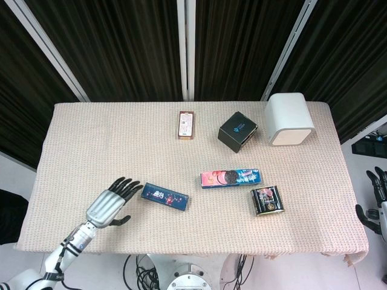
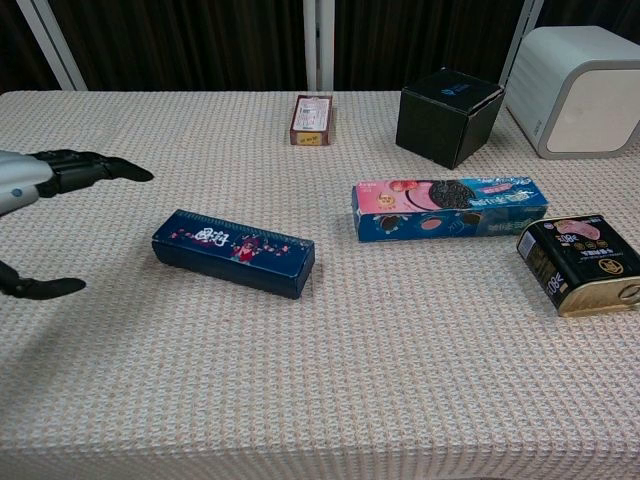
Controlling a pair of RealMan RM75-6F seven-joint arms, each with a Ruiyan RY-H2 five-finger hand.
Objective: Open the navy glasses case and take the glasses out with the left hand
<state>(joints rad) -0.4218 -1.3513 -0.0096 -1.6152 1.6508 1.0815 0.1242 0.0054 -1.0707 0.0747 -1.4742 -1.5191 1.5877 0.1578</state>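
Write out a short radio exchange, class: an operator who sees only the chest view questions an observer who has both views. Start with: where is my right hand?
Observer: The right hand shows only in the head view. It is past the right edge of the table, off the cloth, holding nothing.
Operator: How near is my left hand to the case?
Observer: From above, its fingertips lie just short of the case's left end.
Operator: Where does that arm come in?
Observer: The forearm crosses the table's front edge near its left corner.
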